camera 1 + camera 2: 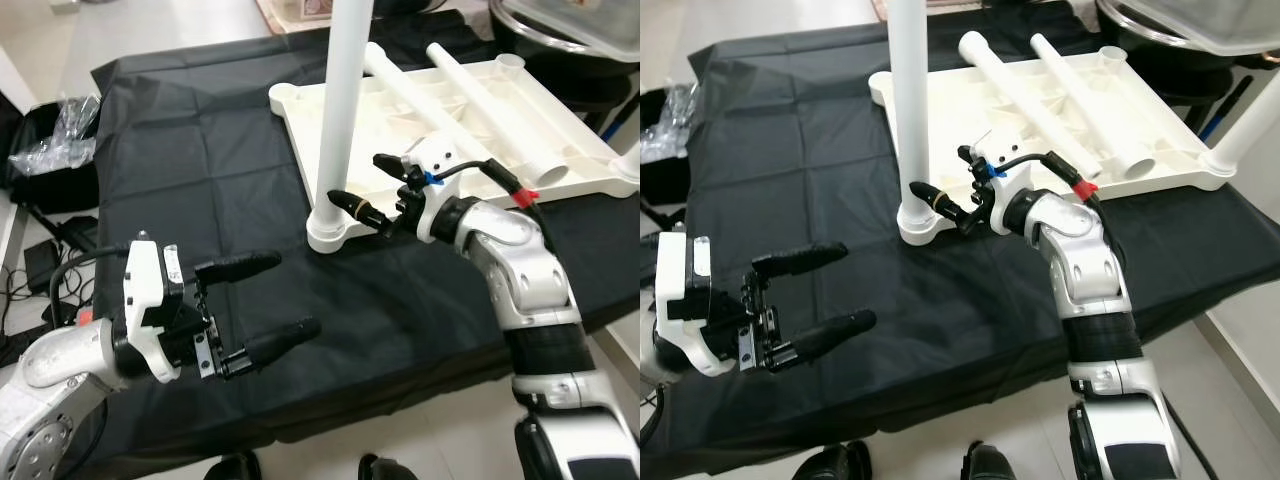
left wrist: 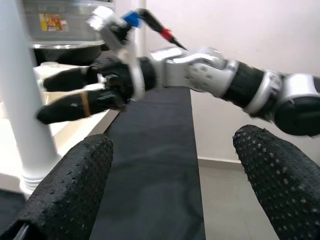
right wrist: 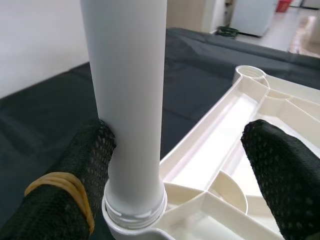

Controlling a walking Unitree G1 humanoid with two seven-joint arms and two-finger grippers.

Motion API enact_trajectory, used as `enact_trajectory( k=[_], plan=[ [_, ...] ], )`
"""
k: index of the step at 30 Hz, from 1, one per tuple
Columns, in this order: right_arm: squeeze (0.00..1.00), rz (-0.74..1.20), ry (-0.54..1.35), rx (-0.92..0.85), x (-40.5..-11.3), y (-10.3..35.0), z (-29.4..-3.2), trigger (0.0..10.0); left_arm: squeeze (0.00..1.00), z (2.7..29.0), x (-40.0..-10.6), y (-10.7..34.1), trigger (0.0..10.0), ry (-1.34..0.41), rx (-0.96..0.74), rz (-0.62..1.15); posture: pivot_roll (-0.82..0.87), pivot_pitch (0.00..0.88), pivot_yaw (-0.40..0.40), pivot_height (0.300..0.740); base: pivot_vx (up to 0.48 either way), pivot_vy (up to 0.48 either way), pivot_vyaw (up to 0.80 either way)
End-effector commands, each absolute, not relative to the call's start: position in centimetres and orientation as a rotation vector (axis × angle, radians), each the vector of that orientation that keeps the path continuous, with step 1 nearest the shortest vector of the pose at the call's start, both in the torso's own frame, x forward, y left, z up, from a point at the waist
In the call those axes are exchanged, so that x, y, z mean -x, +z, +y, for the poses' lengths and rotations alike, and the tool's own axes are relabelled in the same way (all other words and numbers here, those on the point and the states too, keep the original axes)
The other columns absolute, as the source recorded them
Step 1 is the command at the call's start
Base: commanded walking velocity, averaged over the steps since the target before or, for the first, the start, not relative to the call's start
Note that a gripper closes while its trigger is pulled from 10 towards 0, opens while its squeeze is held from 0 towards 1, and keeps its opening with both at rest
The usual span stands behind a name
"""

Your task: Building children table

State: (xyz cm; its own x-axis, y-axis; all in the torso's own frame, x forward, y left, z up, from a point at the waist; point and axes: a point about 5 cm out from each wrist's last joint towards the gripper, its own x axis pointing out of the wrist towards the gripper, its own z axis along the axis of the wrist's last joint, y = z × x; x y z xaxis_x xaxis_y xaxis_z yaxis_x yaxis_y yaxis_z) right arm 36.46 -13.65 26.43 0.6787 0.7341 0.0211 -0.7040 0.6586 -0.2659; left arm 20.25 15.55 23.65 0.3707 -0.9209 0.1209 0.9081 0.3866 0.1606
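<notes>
**Seating the upright leg squarely**

On the table draped in black cloth (image 1: 200, 150) lay the upturned white plastic tabletop (image 1: 480, 120), an upright white tube leg (image 1: 345, 110) in its near corner socket. The right claw (image 1: 380, 212), spread, had one finger touching it; better to clasp low and twist. The left claw (image 1: 265, 300) hung released.

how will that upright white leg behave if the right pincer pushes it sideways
The leg looks stiff, hollow plastic, so probably light. Standing tall in the tabletop's corner socket, it may wobble or tip. Its smooth surface could slip against the right pincer.
</notes>
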Motion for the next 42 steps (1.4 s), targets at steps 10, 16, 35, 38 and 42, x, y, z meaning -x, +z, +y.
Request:
enact_trajectory(
  k=[10, 16, 35, 38, 42],
  plan=[
    [0.00, -0.129, 1.044, 0.253, -38.3, 27.0, -11.0, 10.0, 0.00, 16.2, -19.1, 24.2, 10.0, -1.166, -0.116, -0.168, 0.10, 0.240, -0.014, 0.740, 0.000, 0.000, 0.00],
    [0.00, -0.172, 1.002, 0.237, -39.2, 28.3, -11.2, 10.0, 0.00, 16.3, -18.8, 24.5, 10.0, -1.155, -0.119, -0.164, 0.10, 0.254, -0.015, 0.740, 0.000, 0.000, 0.00],
    [0.00, -0.169, 0.746, 0.304, -39.4, 26.7, -10.3, 0.0, 0.00, 16.0, -19.1, 24.6, 10.0, -1.153, -0.104, -0.173, 0.05, 0.238, -0.024, 0.740, 0.000, 0.000, 0.00],
    [0.00, -0.184, 0.652, 0.297, -38.9, 26.4, -9.6, 0.0, 0.00, 16.0, -19.1, 24.6, 10.0, -1.152, -0.105, -0.173, 0.05, 0.238, -0.024, 0.740, 0.000, 0.000, 0.00],
    [0.00, -0.151, 0.438, 0.249, -37.4, 24.5, -8.5, 0.0, 0.00, 16.0, -19.2, 24.6, 10.0, -1.155, -0.101, -0.176, 0.04, 0.233, -0.019, 0.740, 0.000, 0.000, 0.00]
  ],
)
